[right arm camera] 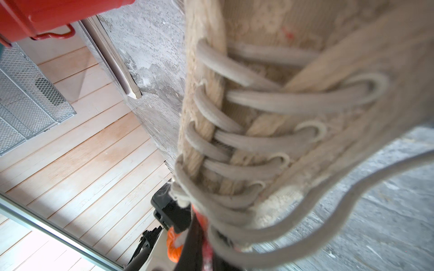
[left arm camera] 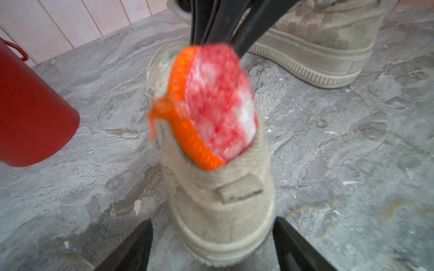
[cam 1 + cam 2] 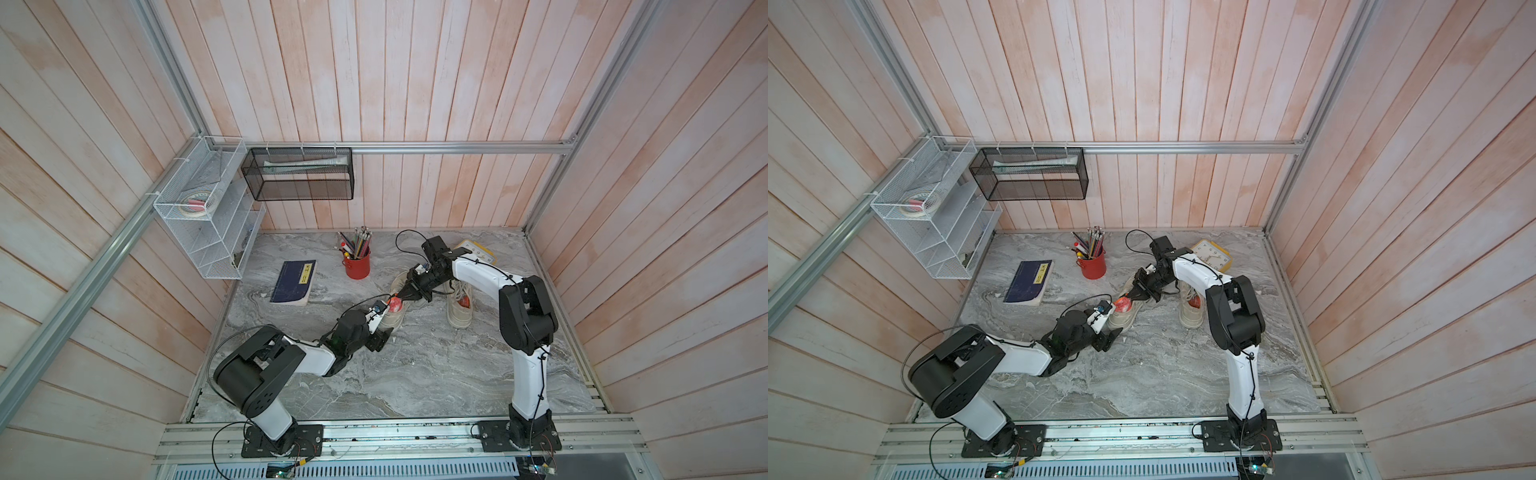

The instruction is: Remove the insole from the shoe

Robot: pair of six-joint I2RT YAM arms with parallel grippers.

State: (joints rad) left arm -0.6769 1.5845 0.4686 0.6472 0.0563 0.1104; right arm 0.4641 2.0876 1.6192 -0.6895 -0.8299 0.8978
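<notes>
A beige lace-up shoe (image 3: pixel 392 320) (image 3: pixel 1121 321) lies on the marble table with its heel (image 2: pixel 223 211) toward my left arm. A red-and-white insole (image 3: pixel 395 302) (image 2: pixel 218 105) with an orange edge sticks up out of its opening. My right gripper (image 3: pixel 400 296) (image 1: pixel 195 246) reaches over the laces (image 1: pixel 258 103) and is shut on the insole's upper end. My left gripper (image 3: pixel 384 329) (image 2: pixel 213 244) is open, one finger on each side of the heel, with a gap showing on one side.
A second beige shoe (image 3: pixel 459 309) (image 2: pixel 324 47) stands just right of the first. A red cup of pencils (image 3: pixel 357 264) (image 2: pixel 30 112), a blue book (image 3: pixel 294 282) and a yellow clock (image 3: pixel 478 249) lie behind. A white wire rack (image 3: pixel 208 208) and a black mesh basket (image 3: pixel 299 174) hang on the walls.
</notes>
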